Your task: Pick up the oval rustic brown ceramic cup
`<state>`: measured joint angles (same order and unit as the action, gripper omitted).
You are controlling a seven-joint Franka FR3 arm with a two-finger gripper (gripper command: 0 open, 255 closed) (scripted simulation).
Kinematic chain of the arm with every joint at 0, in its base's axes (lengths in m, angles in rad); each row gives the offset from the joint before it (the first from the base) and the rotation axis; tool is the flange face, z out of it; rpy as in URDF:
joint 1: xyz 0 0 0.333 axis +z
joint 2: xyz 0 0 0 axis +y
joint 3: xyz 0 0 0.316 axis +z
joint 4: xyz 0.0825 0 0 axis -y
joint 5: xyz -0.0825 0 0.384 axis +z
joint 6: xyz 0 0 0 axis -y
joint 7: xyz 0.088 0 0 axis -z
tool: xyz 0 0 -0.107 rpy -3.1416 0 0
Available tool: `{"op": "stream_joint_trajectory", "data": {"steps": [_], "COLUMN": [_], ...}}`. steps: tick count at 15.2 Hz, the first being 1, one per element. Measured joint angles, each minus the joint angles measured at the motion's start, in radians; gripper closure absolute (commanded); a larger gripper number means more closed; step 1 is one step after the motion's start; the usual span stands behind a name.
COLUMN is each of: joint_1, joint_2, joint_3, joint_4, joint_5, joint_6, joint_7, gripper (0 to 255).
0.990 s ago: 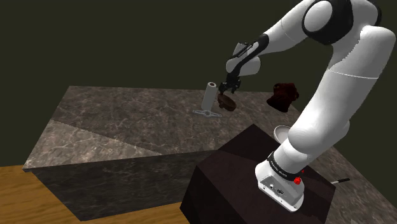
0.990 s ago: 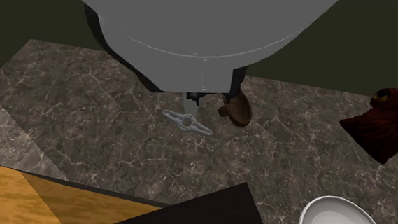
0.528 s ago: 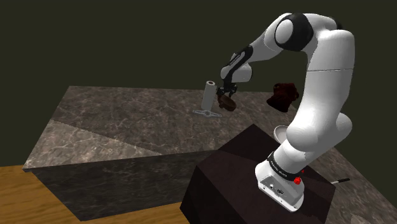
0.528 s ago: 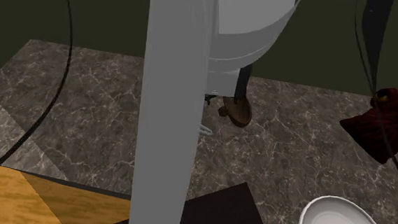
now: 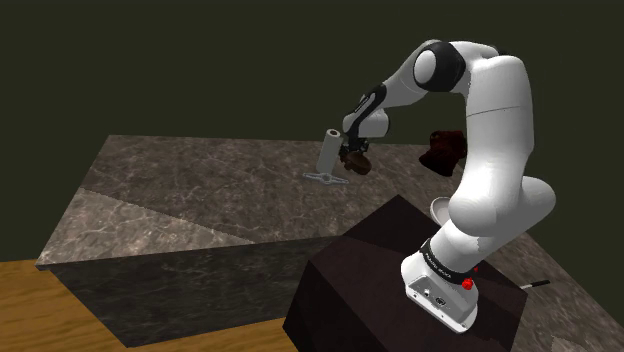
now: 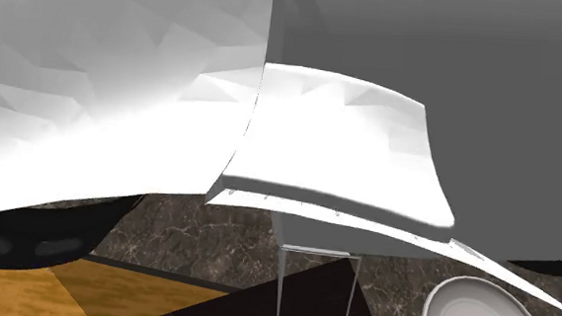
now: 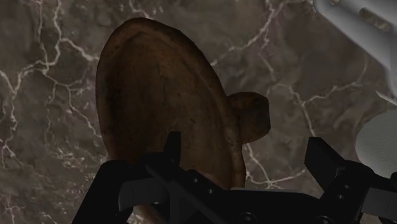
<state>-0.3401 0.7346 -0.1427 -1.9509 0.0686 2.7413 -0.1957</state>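
Cup [image 7: 162,102] is sitting right under the gripper [image 7: 245,143], mouth facing up at the wrist camera. Opening is oval. Its long axis is running straight out from the gripper, roughly square to the line between the two fingers and leaning a little off it. Stubby handle lug [image 7: 252,116] is sticking out of one long side, pointing toward the finger [image 7: 321,156] that is hanging clear of the cup. Other finger [image 7: 172,145] is hovering over the mouth. Gripper is standing released, fingers wide apart, straddling the lug-side wall. Nothing is being clamped.

Cup finish is showing mottled matte brown, darker inside, lighter along the rim, rough-looking.

Shoulder view: gripper [image 5: 350,150] is pointing down onto the cup [image 5: 357,163], which is resting on the dark veined bench [image 5: 200,190]. Grey upright post [image 5: 328,155] on a flat base is standing just past the gripper, on the side away from the stand [image 5: 380,290]. Dark red object [image 5: 446,150] and white bowl [image 5: 441,209] are lying well back from the gripper, bowl nearest the stand.
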Motion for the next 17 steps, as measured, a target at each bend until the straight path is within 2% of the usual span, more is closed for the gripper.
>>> {"op": "stream_joint_trajectory", "data": {"steps": [3,4,17], "joint_1": [-0.008,-0.008,-0.004], "joint_2": [0.037,0.043,0.022], "joint_3": [0.005,0.006,0.003], "joint_4": [0.017,0.02,0.009], "joint_5": [0.004,0.004,0.002], "joint_6": [0.02,0.023,0.013], "joint_7": [-0.004,-0.004,-0.001], "gripper": [0,255,255]}}
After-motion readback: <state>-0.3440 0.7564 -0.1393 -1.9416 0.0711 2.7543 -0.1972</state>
